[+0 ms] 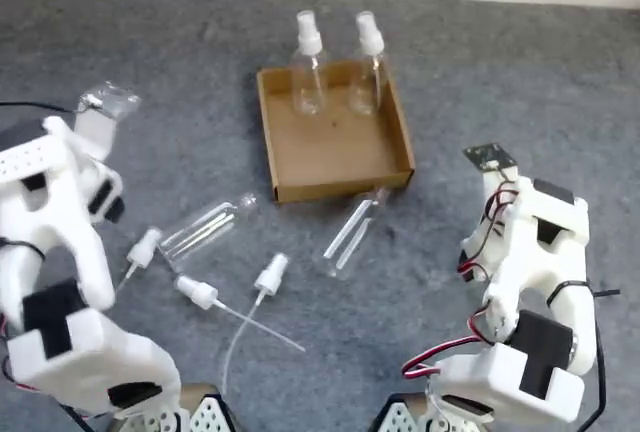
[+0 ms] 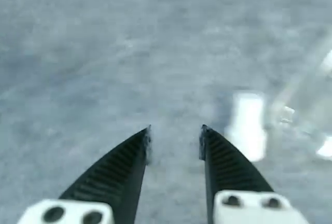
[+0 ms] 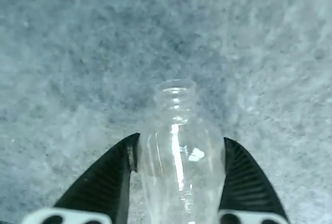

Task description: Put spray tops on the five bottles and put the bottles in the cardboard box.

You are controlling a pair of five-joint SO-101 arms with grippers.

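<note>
High view: cardboard box (image 1: 338, 188) upper centre, two topped bottles (image 1: 310, 77) standing inside. Two untopped bottles (image 1: 350, 232) and three spray tops (image 1: 268, 274) lie loose on the surface (image 1: 500, 72) below.
Left wrist view: my left gripper (image 2: 175, 130) gapes, empty.
Right wrist view: my right gripper (image 3: 180, 140) clamps an uncapped bottle (image 3: 179, 182), neck outward, likely awaiting its top.

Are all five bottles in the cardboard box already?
No, just two bottles stand in the cardboard box; two others lie on the table.

No text, label, number or sign can be read on anything here.
</note>
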